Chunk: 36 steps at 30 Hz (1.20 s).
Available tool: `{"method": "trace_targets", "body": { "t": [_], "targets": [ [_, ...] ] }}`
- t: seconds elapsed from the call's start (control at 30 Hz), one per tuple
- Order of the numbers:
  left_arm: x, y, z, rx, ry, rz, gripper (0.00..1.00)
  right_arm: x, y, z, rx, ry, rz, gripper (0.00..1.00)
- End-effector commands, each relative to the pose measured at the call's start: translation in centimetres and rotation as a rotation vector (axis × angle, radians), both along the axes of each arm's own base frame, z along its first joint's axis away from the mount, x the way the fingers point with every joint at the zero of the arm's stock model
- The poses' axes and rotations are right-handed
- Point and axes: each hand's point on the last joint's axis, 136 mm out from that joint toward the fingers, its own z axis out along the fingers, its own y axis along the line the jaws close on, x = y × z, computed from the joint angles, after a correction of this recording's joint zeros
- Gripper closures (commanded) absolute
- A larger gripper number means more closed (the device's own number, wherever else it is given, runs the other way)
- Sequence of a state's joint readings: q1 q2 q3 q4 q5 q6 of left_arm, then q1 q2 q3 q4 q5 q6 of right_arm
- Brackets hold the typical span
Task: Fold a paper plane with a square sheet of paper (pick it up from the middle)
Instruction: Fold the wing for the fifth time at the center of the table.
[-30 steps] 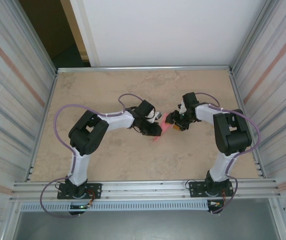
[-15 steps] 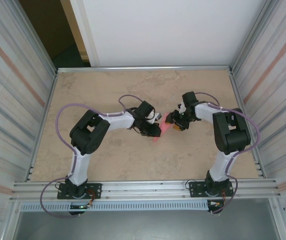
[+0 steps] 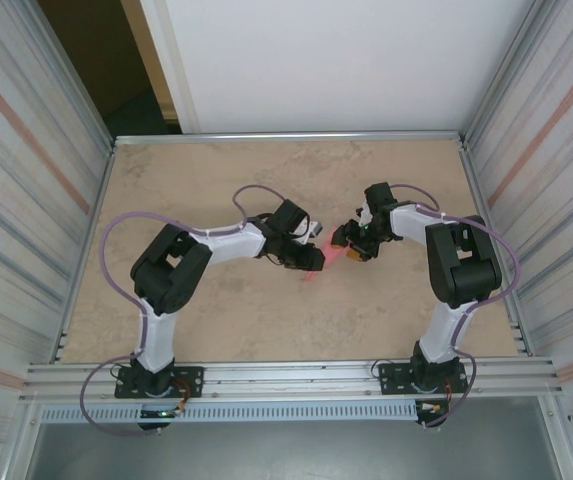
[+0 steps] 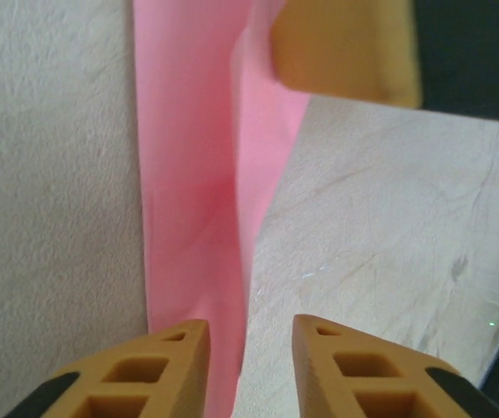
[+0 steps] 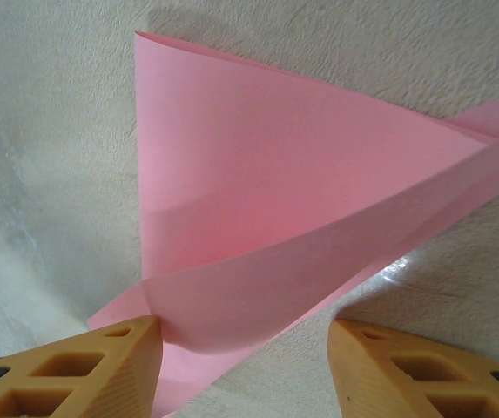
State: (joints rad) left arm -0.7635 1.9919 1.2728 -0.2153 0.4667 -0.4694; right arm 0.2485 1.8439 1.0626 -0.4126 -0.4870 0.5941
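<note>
The pink square sheet of paper (image 3: pixel 332 257) lies folded on the table between my two grippers. In the left wrist view it is a narrow pink strip (image 4: pixel 188 174) with a centre crease, running down beside my left gripper's (image 4: pixel 247 326) left finger. The jaws stand apart, with the paper's edge and bare table in the gap. In the right wrist view the paper (image 5: pixel 275 174) is a pointed triangle with one flap curling up against the left finger of my right gripper (image 5: pixel 245 326), which is partly open. One yellow finger (image 4: pixel 345 48) of the right gripper presses near the strip's far end.
The tan marbled table (image 3: pixel 216 320) is walled by metal panels left and right, with a rail along the near edge. My left gripper (image 3: pixel 311 260) and right gripper (image 3: pixel 344 240) nearly meet at the table's middle.
My left gripper's jaws have parted from nearly shut. The left arm's elbow has shifted slightly left. The right arm has stayed put.
</note>
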Motion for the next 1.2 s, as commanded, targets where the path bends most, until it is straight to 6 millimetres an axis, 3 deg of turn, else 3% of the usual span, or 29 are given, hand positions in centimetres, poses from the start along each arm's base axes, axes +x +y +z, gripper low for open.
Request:
{"method": "trace_targets", "body": {
  "t": [0.0, 0.3, 0.67, 0.9, 1.17],
  "targets": [
    [0.1, 0.9, 0.3, 0.064, -0.067, 0.006, 0.63, -0.7, -0.9, -4.7, -0.112, 0.043, 0.004, 0.45],
    [-0.2, 0.5, -1.5, 0.123, -0.076, -0.04, 0.56, -0.7, -0.8, -4.6, -0.111, 0.044, 0.003, 0.45],
    [-1.1, 1.1, -3.7, 0.167, -0.037, -0.083, 0.65, -0.8, -0.9, -4.8, -0.116, 0.051, 0.003, 0.45],
    [-1.3, 1.3, -4.3, 0.174, -0.021, -0.088, 0.74, -1.0, -1.1, -5.3, -0.128, 0.064, 0.002, 0.46],
    [-1.5, 1.3, -4.8, 0.174, 0.0, -0.086, 0.77, -1.3, -1.3, -5.7, -0.139, 0.077, 0.006, 0.47]
  ]
}}
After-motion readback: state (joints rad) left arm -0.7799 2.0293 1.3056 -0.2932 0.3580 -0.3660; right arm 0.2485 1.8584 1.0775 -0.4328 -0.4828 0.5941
